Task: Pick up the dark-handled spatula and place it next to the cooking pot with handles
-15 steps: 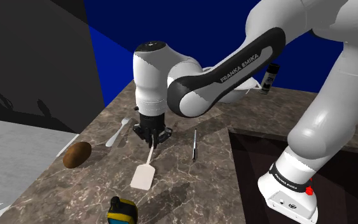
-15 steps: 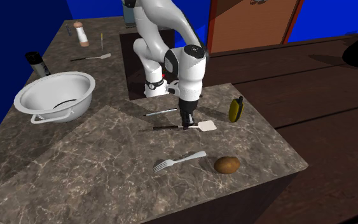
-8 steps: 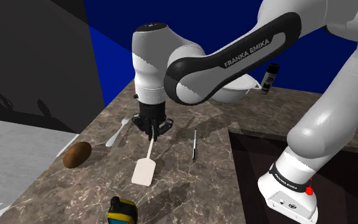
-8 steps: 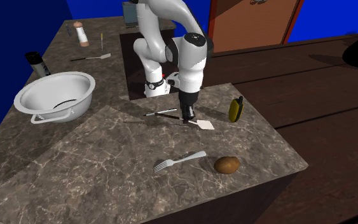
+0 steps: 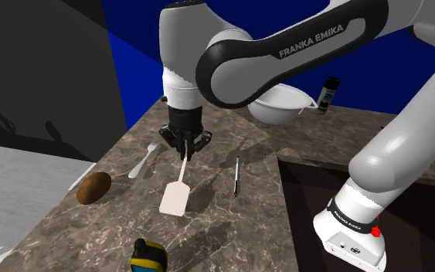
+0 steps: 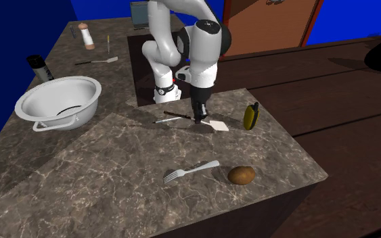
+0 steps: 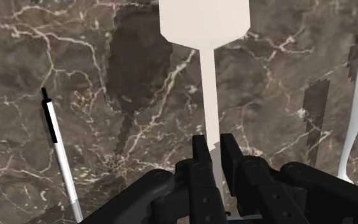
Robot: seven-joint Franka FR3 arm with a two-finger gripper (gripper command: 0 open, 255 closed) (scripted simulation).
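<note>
Two-finger claw point(image 5: 183, 156) clamped on spatula point(image 5: 174, 199) shaft; I see the blade hanging clear of the counter point(image 5: 231, 226), shadow beneath, pot point(image 6: 74, 116) well apart from it.

Bare table point(image 6: 94, 159) stretches between hand point(image 5: 183, 156) and pot point(image 6: 59, 101); a pen point(image 5: 237, 174) lies near the hand on that side; fork point(image 6: 191, 170) and brown lump point(image 6: 241, 175) lie apart.

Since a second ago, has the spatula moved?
Yes. Clasped in the gripper, the spatula has risen off the countertop, its blade higher against the unmoved pen.
</note>
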